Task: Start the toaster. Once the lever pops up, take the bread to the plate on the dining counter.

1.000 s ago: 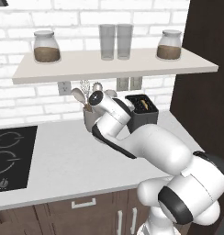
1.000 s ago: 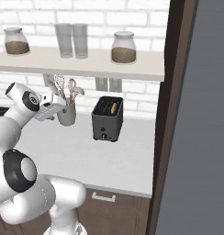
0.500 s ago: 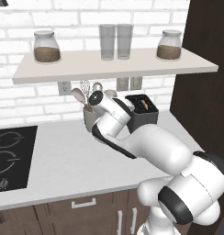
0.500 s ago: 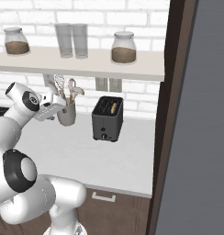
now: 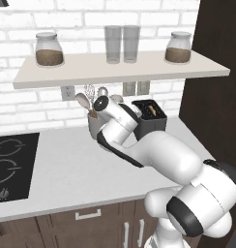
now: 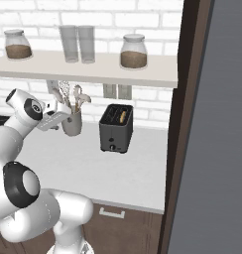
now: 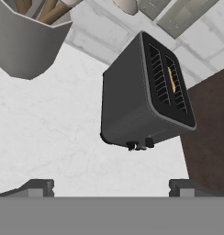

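Nearest me the worktop (image 6: 93, 168) is bare white, with the black hob (image 5: 8, 167) off at its left end. My gripper (image 7: 111, 186) hangs over that worktop with its jaws spread wide, holding nothing and touching nothing; in the hand view the two tips stand well apart at the bottom, with the toaster (image 7: 141, 98) between and beyond them. From the right base view the hand (image 6: 52, 118) sits just left of the utensil crock (image 6: 72, 121), well short of the toaster.

The toaster stands farther back, toward the right end of the worktop near the dark cabinet (image 6: 185, 99). The bread (image 7: 172, 79) shows as a thin golden edge down in one slot. The lever (image 7: 131, 145) is somewhere among the small tabs low on the narrow face; I cannot tell its position.

Whether the lever still needs pressing or has been pressed already, I cannot tell; by my reading, once that is done and it has popped up, the bread goes to the plate.

Farthest back, the shelf (image 5: 115, 70) carries jars and glasses.
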Motion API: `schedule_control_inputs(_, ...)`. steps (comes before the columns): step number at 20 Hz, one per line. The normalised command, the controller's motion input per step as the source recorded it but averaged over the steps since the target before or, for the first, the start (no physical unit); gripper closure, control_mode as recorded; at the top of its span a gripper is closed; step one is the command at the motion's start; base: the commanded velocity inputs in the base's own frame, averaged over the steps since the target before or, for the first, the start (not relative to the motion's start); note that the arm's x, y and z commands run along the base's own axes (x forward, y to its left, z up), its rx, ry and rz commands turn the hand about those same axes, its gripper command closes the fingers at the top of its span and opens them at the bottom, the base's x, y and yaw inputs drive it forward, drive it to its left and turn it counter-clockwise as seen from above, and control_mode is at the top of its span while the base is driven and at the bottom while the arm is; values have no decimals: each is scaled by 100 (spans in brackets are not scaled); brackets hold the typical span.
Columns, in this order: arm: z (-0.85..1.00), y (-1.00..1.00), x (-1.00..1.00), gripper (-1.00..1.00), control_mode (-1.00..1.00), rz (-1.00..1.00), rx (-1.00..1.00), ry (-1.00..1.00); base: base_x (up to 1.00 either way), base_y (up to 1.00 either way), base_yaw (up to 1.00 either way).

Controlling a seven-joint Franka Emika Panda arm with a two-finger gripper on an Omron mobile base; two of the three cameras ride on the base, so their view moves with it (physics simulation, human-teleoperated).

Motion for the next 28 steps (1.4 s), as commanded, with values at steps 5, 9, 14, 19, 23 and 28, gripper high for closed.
schedule_control_inputs(5,0,0,0,-100,-100,0,0,0,0,0,0)
schedule_control_inputs(9,0,0,0,-100,-100,0,0,0,0,0,0)
schedule_control_inputs(14,0,0,0,-100,-100,0,0,0,0,0,0)
schedule_control_inputs(19,0,0,0,-100,-100,0,0,0,0,0,0)
schedule_control_inputs(23,0,0,0,-100,-100,0,0,0,0,0,0)
schedule_control_inputs(28,0,0,0,-100,-100,0,0,0,0,0,0)
